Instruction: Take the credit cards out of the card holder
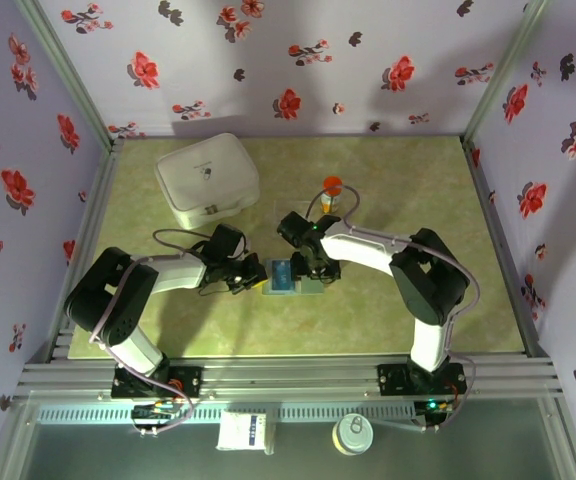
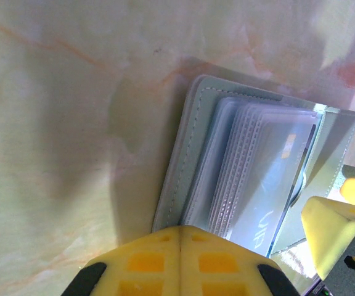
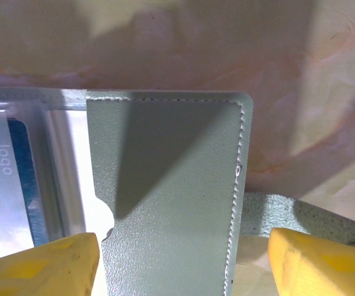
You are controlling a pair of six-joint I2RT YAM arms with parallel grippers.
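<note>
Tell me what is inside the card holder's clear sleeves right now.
A blue card lies in the top clear sleeve of the open card holder. The sleeves stacked beneath it hide whatever else they hold.

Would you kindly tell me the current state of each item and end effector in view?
Grey-blue soft card holder: lying open and flat.
Blue plastic card: tucked inside the holder.
White lidded case: closed.
Orange-capped bottle: upright, capped.
Left end effector: shut, at the holder's edge.
Right end effector: open, one finger on each side of the holder's panel.
</note>
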